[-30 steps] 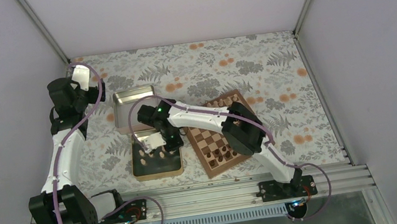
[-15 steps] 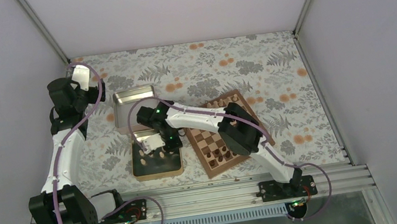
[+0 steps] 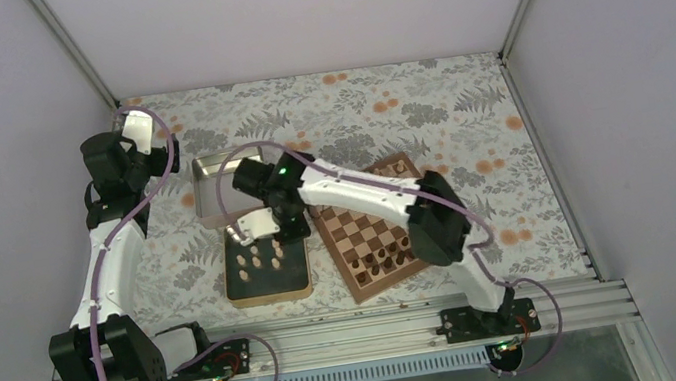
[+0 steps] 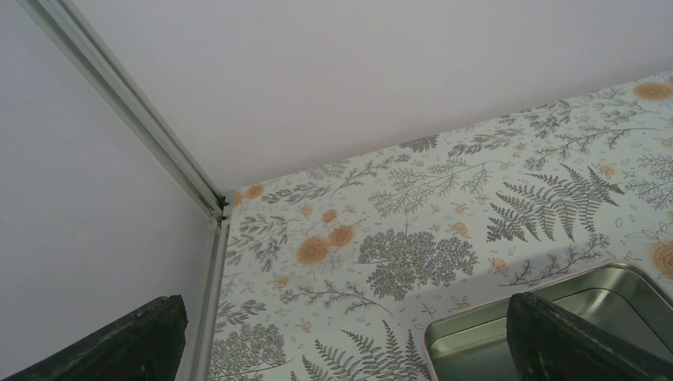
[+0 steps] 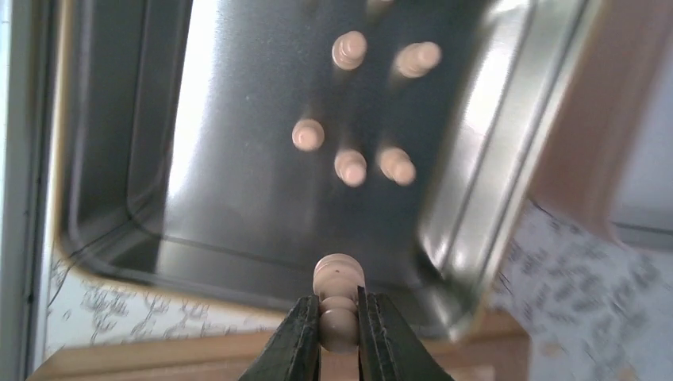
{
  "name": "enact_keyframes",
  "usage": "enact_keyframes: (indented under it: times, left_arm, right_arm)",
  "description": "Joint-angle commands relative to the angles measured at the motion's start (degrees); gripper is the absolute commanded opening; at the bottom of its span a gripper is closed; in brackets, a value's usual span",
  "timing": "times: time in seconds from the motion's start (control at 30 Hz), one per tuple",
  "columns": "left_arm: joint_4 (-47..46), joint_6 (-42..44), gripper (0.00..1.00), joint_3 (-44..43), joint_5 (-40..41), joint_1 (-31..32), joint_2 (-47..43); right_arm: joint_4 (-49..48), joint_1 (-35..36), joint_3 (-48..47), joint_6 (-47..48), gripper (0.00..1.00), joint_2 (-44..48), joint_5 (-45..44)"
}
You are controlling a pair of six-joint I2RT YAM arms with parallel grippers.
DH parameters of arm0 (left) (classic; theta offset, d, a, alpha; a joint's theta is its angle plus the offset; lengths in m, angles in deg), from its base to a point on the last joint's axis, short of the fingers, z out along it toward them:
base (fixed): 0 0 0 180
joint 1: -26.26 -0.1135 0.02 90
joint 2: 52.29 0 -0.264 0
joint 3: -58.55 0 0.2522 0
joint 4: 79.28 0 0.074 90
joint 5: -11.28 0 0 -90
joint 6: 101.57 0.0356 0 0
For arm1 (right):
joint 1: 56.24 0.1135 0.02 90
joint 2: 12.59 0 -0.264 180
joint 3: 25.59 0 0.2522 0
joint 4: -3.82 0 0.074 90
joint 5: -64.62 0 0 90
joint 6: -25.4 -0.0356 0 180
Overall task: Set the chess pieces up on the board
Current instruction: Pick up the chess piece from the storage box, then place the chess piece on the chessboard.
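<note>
Two right fingers [image 5: 300, 349] pinch one pale chessman [image 5: 339, 290] above the tin [image 5: 238, 198].

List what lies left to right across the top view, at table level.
Left arm → tin of pale pieces → board. Left out because they overlap that tin: the empty tin and the right gripper, which grips one piece.

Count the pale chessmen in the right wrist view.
6. One chessman is pinched in the right gripper; five sit in the tin, two farther, three nearer. Another may be cut off at the top edge.
</note>
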Motion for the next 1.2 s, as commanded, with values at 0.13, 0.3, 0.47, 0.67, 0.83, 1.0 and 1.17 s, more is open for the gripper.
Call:
enact_keyframes:
  times: [0.13, 0.3, 0.47, 0.67, 0.83, 1.0, 1.17]
  left_arm:
    - [-0.8, 0.2, 1.0, 0.1, -1.0, -0.4, -0.4]
    - [-0.8, 0.2, 1.0, 0.2, -1.0, -0.4, -0.2]
    - [-0.9, 0.0, 1.0, 0.0, -0.5, -0.4, -0.3]
    - [-0.8, 0.1, 1.0, 0.0, -0.6, -0.4, -0.1]
    - [-1.0, 0.2, 1.0, 0.3, -0.5, -0.4, -0.1]
    - [-1.2, 0.2, 1.0, 0.4, -0.6, -0.4, 0.0]
    - [-1.4, 0.2, 1.0, 0.6, -0.6, -0.4, -0.1]
  right_arm:
    - [0.0, -7.7, 9.1, -1.3, 0.12, 12.2, -1.5]
    - [-3.0, -12.1, 15.3, -1.5, 0.12, 15.4, -0.6]
    - [-7.2, -14.3, 20.1, -2.5, 0.12, 14.4, -1.1]
    - [-9.1, -14.8, 20.6, -2.3, 0.12, 12.2, 0.4]
    - [-9.4, -14.8, 19.4, -2.1, 0.12, 9.5, 0.5]
    - [-9.6, -14.9, 17.7, -2.1, 0.12, 7.8, 0.0]
    - [-9.4, -14.9, 16.6, -2.4, 0.12, 6.7, -0.6]
